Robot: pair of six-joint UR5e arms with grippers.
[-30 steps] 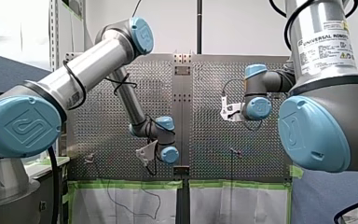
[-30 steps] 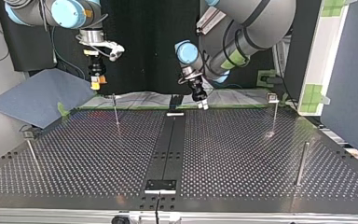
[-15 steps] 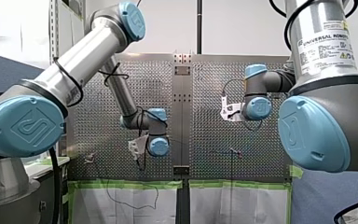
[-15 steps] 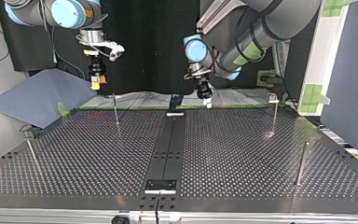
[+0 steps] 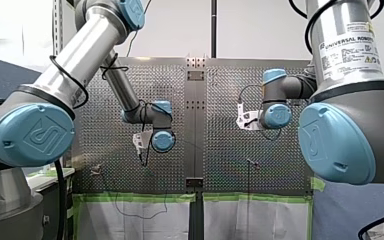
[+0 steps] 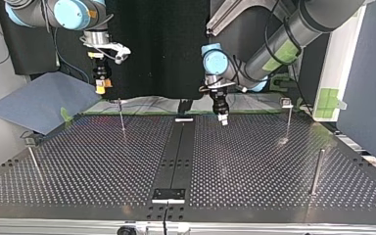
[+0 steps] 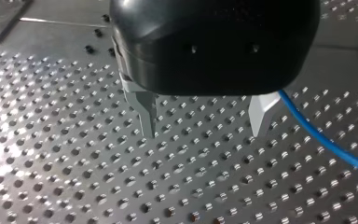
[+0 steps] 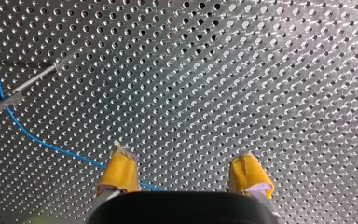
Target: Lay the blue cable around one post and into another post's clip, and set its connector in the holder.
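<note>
Blue cable (image 7: 326, 140) raised off perforated table (image 7: 74, 177), running through my left gripper (image 7: 204, 133), fingers spread wide; cable runs diagonally away from it. Best: keep carrying it with the left gripper. My right gripper (image 8: 186, 175) open, holding nothing.

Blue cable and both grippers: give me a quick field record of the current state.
left gripper: carrying the blue cable, above the perforated table
right gripper: open, empty, yellow pads
blue cable: lifted at the left gripper and moving with it
cable at post: in the right wrist view it passes a post by its clip
seated in clip: cannot tell
</note>
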